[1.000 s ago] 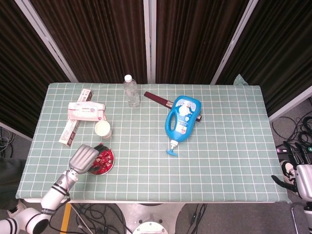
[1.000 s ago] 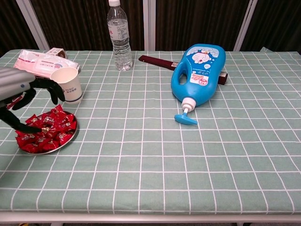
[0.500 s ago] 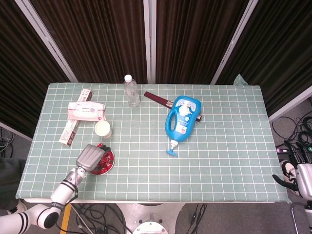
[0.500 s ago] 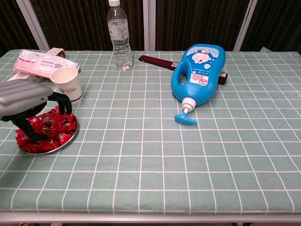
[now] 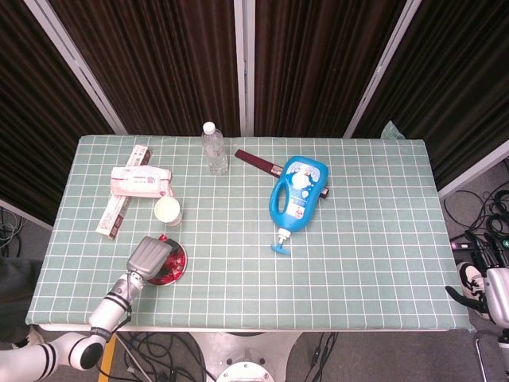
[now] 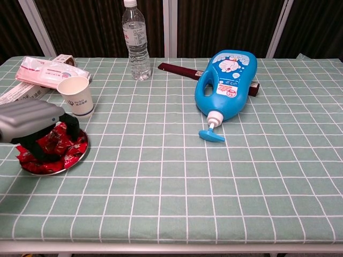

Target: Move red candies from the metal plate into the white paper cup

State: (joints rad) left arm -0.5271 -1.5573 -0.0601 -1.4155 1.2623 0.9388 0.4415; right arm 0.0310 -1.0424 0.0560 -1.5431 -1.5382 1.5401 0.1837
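Observation:
The metal plate (image 6: 78, 157) of red candies (image 6: 68, 141) sits near the table's front left corner, seen also in the head view as the plate (image 5: 180, 268). My left hand (image 6: 31, 120) lies over the pile, its dark fingers (image 6: 38, 150) pushed down among the candies, hiding some of them. Whether a candy is gripped is hidden. The white paper cup (image 6: 76, 95) stands upright just behind the plate, apart from the hand; the cup (image 5: 168, 210) is also in the head view. My right hand (image 5: 495, 293) hangs off the table's right edge, holding nothing.
A clear water bottle (image 6: 135, 42) stands at the back. A blue detergent jug (image 6: 228, 84) lies on its side mid-table across a dark red box (image 6: 177, 70). A pink wipes pack (image 6: 45, 71) and a long carton (image 5: 116, 208) lie behind the cup.
My left hand has moved down from above the plate onto the candy pile, its fingers sinking into the candies. The right hand has not moved.

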